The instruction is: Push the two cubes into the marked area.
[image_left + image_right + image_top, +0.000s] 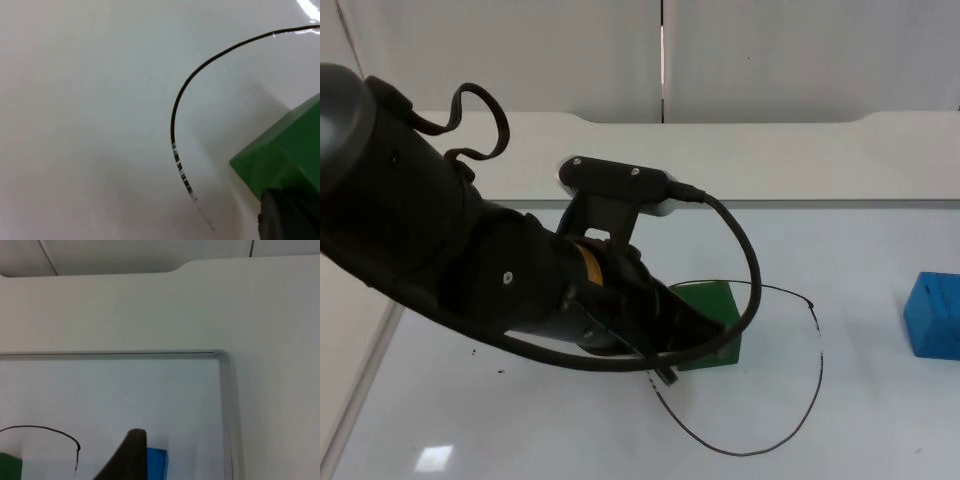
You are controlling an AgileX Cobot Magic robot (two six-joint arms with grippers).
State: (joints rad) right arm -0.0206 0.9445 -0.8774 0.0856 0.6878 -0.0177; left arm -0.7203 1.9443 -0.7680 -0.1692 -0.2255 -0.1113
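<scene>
The left hand (665,372) presses against the green cube (712,322), which sits inside the drawn black ring (817,345) at its eleven o'clock edge; I cannot tell its grip. The blue cube (933,314) rests on the white desk (520,430) well outside the ring toward three o'clock, near the right hand (131,455), whose grip I cannot tell either

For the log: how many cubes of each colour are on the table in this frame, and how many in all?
Green cube: 1, inside the marked outline, left gripper against it
Blue cube: 1, outside the outline
Total: 2 cubes
</scene>
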